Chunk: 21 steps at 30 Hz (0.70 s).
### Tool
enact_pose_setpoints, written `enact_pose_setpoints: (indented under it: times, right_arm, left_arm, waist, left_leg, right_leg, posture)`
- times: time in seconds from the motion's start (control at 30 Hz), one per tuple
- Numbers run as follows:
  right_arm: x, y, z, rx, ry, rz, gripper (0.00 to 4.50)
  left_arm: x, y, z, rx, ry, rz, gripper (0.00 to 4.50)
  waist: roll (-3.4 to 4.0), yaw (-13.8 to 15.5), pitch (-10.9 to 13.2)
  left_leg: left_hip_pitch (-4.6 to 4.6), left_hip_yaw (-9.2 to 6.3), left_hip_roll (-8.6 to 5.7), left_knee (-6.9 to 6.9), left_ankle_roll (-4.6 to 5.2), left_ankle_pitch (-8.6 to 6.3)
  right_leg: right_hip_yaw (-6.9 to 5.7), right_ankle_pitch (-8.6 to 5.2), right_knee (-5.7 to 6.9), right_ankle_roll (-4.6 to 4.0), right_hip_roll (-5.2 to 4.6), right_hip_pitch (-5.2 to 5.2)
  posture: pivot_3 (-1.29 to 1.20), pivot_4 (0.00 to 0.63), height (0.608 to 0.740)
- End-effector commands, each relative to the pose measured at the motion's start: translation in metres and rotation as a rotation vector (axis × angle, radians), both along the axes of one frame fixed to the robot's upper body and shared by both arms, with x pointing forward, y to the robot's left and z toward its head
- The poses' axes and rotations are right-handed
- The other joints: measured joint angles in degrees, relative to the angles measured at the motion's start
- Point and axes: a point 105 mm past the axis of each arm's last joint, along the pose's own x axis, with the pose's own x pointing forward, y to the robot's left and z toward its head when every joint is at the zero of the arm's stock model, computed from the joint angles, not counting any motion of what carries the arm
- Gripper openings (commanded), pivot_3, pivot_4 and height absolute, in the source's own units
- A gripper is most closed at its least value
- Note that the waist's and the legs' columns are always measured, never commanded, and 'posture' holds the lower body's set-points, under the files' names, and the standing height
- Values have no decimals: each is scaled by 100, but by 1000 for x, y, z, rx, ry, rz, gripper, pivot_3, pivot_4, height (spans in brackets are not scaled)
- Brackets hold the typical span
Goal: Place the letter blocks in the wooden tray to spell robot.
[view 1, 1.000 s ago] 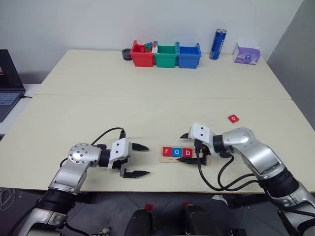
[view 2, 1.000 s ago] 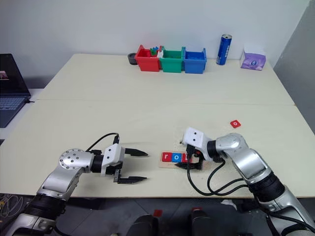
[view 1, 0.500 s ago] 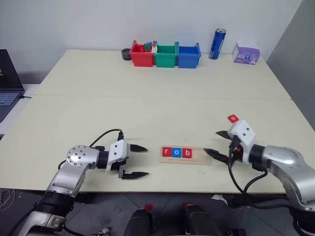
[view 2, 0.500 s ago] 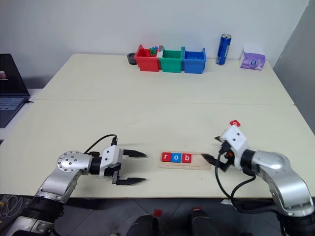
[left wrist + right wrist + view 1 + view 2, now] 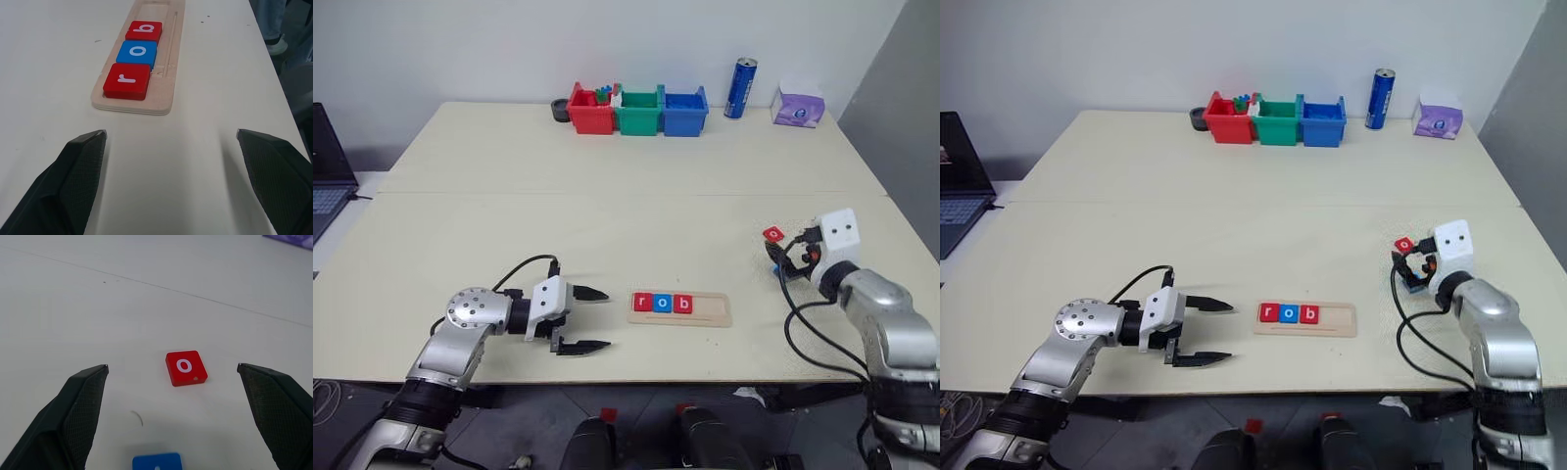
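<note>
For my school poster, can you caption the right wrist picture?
Open right gripper lined up on the red o block, a blue block just below.

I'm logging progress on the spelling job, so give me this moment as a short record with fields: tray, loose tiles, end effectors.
tray: holds r, o, b from its left end; rest bare
loose tiles: red o and a blue tile, on the table
left end effector: open, left of tray
right end effector: open, at the loose tiles
</note>
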Motion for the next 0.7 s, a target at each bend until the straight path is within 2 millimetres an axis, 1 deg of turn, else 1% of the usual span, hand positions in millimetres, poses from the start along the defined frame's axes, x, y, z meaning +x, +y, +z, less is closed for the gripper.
enact_pose_setpoints:
  times: [0.03, 0.17, 0.23, 0.4, 0.47, 0.5, 0.53, 0.57, 0.7]
  right_arm:
    - [20, -7, 5, -3, 22, 8, 4492]
    - [38, -10, -3, 3, 76, 23, 4492]
    - [45, -15, -10, 1, 109, 15, 4492]
    - [49, -19, -26, -4, 182, 19, 4492]
    - [49, -21, -30, -3, 203, 12, 4116]
    - [48, -21, -32, -3, 214, 18, 3822]
    - [47, -20, -33, 3, 218, 22, 3634]
    - [47, -20, -34, 10, 222, 20, 3218]
    - [43, -18, -31, 14, 205, 13, 1848]
  left_arm:
    - [1, -7, 9, -11, -38, -19, 4500]
    - [1, -10, 9, -17, -38, -21, 4500]
    - [1, -10, 9, -19, -37, -21, 4500]
    - [-1, -10, 9, -17, -34, -19, 4500]
    - [-1, -10, 9, -16, -33, -18, 4500]
    - [-1, -10, 9, -16, -33, -18, 4500]
    - [-2, -10, 9, -16, -33, -17, 4500]
    - [-2, -10, 9, -16, -33, -17, 4500]
    - [-3, -9, 8, -14, -29, -18, 4500]
  waist:
    - [1, -1, 1]
    - [2, -2, 1]
    - [2, -4, 1]
    - [3, -6, 2]
    - [3, -7, 1]
    - [3, -7, 1]
    - [3, -8, 1]
    - [3, -7, 1]
    - [3, 18, 1]
  left_leg:
    - [0, 0, 0, 0, 0, 0]
    - [-3, 1, 2, -1, 1, -1]
    - [-4, 0, 2, -2, 1, -1]
    - [-3, 1, 2, -1, 1, -1]
    - [-2, 1, 3, 1, 1, -1]
    - [-1, 1, 2, 1, 1, -1]
    - [-1, 0, 2, 1, 1, -1]
    - [0, -2, 3, 2, 1, -1]
    - [-2, -3, 1, 4, 1, 0]
  right_leg:
    - [-1, 0, 0, -1, 0, 0]
    - [0, 1, -2, -2, -2, -2]
    - [-1, 1, -3, -2, -2, -2]
    - [2, 1, -2, -2, -4, -2]
    - [1, 2, 0, -2, -4, -1]
    - [1, 2, 1, -2, -4, 0]
    - [1, 2, 1, -3, -4, 0]
    - [-1, 2, 1, -2, -4, 1]
    - [-1, 2, 1, -2, -6, 2]
  posture:
    - [0, 150, 740]
    - [0, 150, 740]
    - [0, 150, 740]
    - [0, 150, 740]
    - [0, 150, 740]
    - [0, 150, 740]
    - [0, 150, 740]
    - [0, 150, 740]
    - [0, 150, 740]
